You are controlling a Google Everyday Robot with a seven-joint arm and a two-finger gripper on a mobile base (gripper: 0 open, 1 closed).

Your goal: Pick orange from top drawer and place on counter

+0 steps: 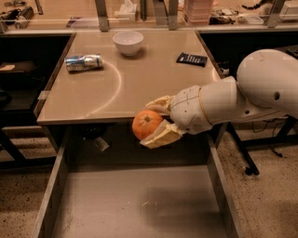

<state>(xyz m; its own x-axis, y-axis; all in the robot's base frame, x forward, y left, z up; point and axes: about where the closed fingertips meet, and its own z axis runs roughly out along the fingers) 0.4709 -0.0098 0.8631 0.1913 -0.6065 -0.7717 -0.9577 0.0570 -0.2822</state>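
The orange (145, 124) is held between the cream fingers of my gripper (152, 122), which is shut on it. It hangs in the air in front of the counter's near edge, above the back of the open top drawer (139, 200). The white arm reaches in from the right. The drawer is pulled out below, and its grey bottom shows nothing else in it. The beige counter (135, 79) lies just behind the orange.
On the counter stand a white bowl (128, 42) at the back, a crushed silver can (84, 62) at the left, and a dark flat packet (192, 59) at the right. A cluttered bench with metal uprights (160, 11) runs behind.
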